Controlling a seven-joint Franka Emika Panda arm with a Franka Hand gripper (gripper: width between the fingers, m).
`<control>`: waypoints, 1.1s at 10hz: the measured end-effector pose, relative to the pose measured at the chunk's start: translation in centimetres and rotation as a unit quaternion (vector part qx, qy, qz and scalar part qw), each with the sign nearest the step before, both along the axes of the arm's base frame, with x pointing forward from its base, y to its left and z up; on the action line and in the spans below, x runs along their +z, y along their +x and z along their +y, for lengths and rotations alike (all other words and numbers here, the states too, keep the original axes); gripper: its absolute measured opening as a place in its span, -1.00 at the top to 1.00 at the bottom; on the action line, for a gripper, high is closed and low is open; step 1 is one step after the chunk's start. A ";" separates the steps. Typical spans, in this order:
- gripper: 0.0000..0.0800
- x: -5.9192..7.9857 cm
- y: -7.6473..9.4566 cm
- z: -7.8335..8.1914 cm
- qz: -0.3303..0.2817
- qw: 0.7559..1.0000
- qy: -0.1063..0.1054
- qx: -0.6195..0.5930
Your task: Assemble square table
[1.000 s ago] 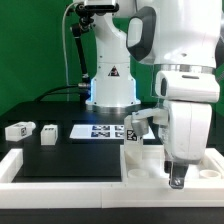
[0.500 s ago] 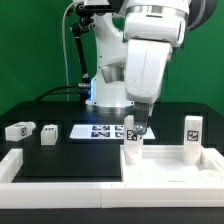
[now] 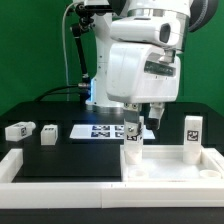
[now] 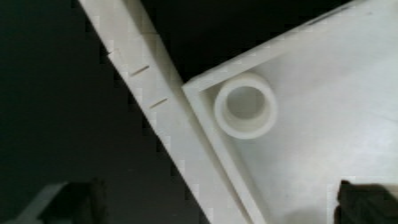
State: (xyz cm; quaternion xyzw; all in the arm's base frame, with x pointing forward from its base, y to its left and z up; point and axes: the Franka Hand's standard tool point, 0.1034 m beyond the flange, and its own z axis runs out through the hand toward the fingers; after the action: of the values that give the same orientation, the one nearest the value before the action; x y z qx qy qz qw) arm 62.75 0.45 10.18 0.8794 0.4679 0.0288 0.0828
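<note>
In the exterior view, the square top lies on the black worktop at that view's right, under the arm, with two upright legs on it.

In the wrist view, the fingers stand wide apart, gripping nothing, over a corner hole.

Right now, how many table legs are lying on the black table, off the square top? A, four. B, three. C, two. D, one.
C: the outer leg and the inner leg lie on the black table at the exterior view's left, while the near upright leg and the far upright leg stand at the square top.
</note>
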 end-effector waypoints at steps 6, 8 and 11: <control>-0.62 1.5 -4.6 -7.8 0.007 0.973 0.038 -0.228; -0.62 1.3 -4.6 -7.6 0.002 0.958 0.044 -0.283; -0.62 0.2 -6.2 -9.2 0.007 0.923 0.062 -0.381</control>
State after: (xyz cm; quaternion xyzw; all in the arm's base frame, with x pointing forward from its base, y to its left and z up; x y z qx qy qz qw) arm 56.57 -8.72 10.43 0.9948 0.0955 0.0173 0.0295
